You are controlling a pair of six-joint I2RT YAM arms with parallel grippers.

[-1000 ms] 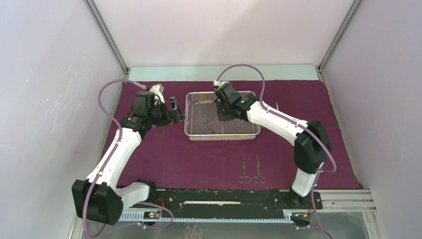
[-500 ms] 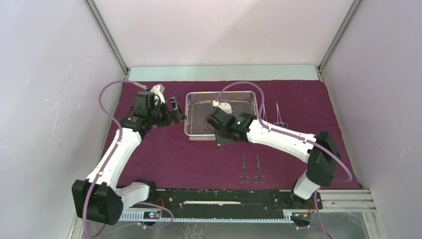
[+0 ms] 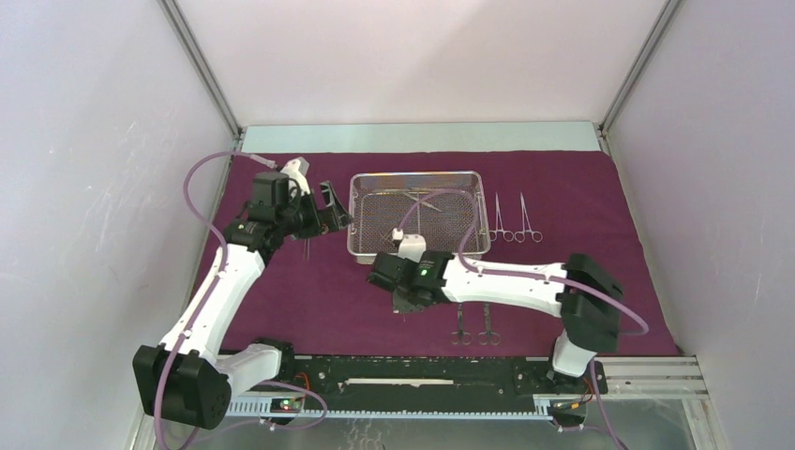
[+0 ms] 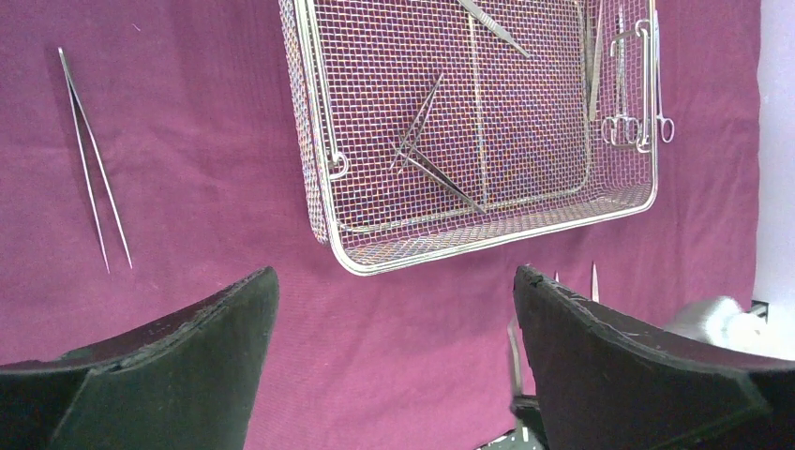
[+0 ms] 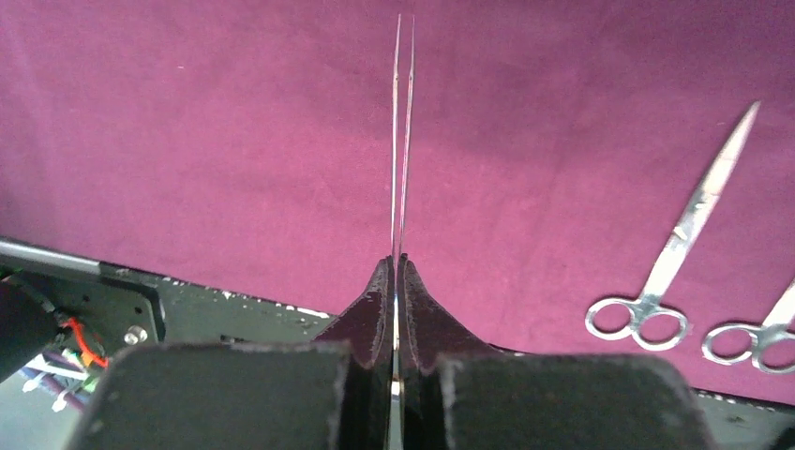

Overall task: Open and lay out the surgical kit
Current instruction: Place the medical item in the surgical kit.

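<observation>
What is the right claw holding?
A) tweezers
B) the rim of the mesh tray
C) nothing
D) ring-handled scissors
A: in the right wrist view the right claw is shut on slim tweezers, whose two thin prongs stick out ahead of it over the cloth.

We look down between the wide-spread fingers of our left gripper (image 4: 394,370) onto the maroon cloth (image 4: 206,112). The wire-mesh tray (image 4: 525,122) lies ahead with slim instruments (image 4: 424,108) inside. Long tweezers (image 4: 82,131) lie on the cloth, left of it.
</observation>
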